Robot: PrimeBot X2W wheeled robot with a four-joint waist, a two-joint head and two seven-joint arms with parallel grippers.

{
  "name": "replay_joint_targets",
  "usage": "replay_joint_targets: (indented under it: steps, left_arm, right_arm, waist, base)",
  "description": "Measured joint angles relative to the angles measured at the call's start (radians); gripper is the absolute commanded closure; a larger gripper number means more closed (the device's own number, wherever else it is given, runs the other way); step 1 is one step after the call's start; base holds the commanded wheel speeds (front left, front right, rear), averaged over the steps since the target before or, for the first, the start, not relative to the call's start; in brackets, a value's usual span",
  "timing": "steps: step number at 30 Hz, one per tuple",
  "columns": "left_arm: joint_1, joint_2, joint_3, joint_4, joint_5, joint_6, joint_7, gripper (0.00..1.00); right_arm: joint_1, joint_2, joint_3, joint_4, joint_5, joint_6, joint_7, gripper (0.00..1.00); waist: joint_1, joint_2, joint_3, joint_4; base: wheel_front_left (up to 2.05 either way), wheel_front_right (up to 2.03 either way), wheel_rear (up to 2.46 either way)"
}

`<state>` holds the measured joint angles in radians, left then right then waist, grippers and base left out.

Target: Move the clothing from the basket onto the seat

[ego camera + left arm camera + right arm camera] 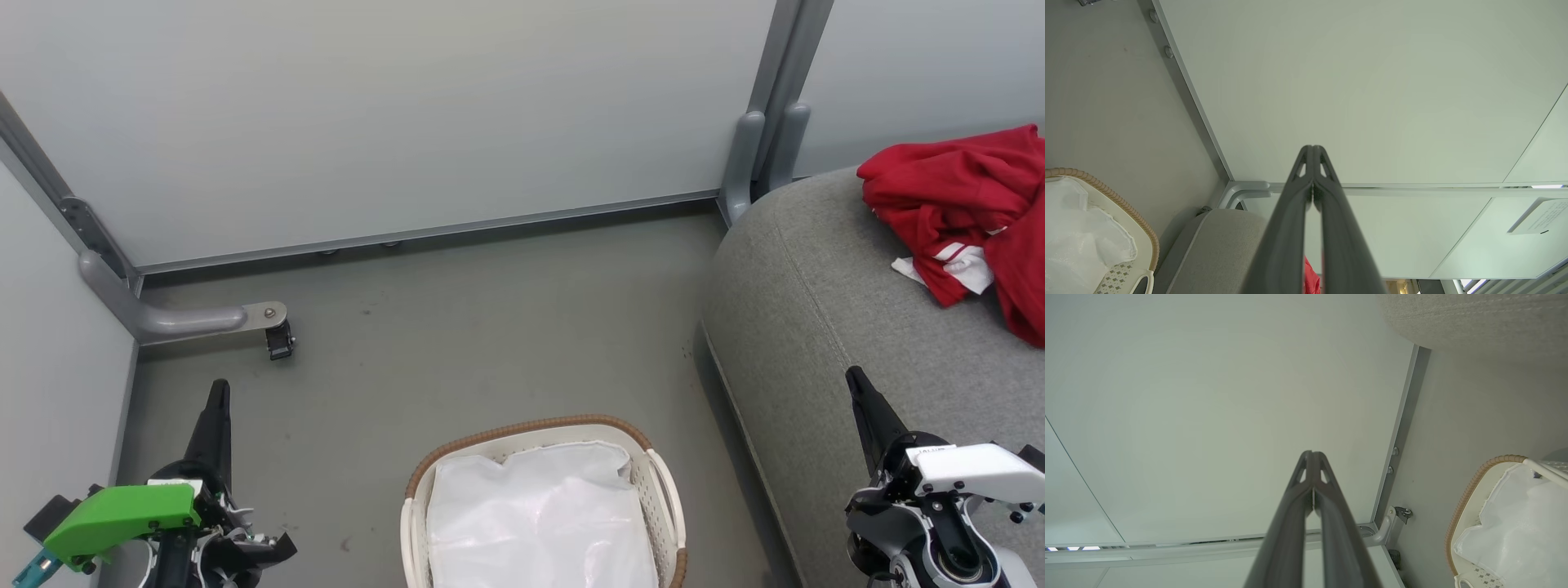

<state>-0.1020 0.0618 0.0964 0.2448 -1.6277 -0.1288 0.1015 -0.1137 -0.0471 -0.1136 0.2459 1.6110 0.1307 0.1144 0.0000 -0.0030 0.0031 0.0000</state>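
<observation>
While both jaws are closed, the basket (657,490) holds its liner (539,523), with the clothing (963,196) on the seat (816,310).

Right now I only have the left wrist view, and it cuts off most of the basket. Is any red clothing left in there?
Observer: In the head view the basket holds just its white liner, though its near end is cut off.
Operator: Where's the clothing?
Observer: The clothing lies bunched on the seat, toward its far right.
Operator: And the other arm?
Observer: The right gripper is shut, with nothing between its fingers.
</observation>
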Motion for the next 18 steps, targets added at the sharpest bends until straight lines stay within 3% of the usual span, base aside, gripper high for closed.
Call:
replay_joint_targets:
  steps: [18]
  left_arm:
    - [0.0, -0.002, 0.003, 0.0, 0.001, 0.0, 0.003, 1.0]
  right_arm:
    - [0.0, 0.0, 0.0, 0.0, 0.0, 0.0, 0.0, 1.0]
  waist:
    - [0.0, 0.0, 0.0, 0.0]
  base:
    - [0.0, 0.0, 0.0]
